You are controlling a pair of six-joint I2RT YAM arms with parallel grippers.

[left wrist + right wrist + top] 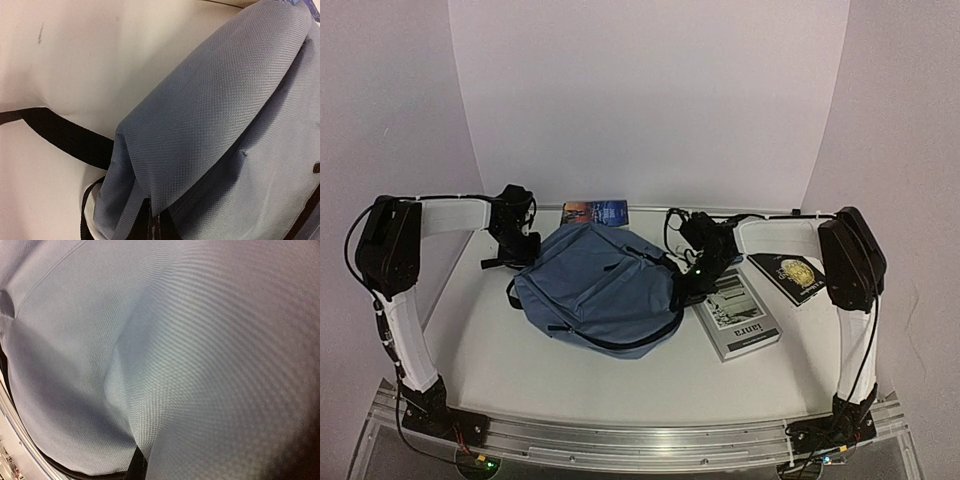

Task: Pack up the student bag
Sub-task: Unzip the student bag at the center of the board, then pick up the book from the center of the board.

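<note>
The slate-blue student bag [600, 288] lies flat in the middle of the table. My left gripper [525, 252] is at its far left edge. In the left wrist view a fold of the bag's fabric [210, 115] runs down into the dark shut jaws of that gripper [152, 220], with a black strap [60, 134] beside it. My right gripper [692, 285] is at the bag's right edge. The right wrist view is filled with bag cloth [190, 340], and a ridge of it is pinched in the gripper [139, 466] at the bottom edge.
A grey-and-white book [740, 315] lies just right of the bag. A black book with a gold disc [790, 275] sits farther right under the right arm. A blue book [596, 212] lies behind the bag by the back wall.
</note>
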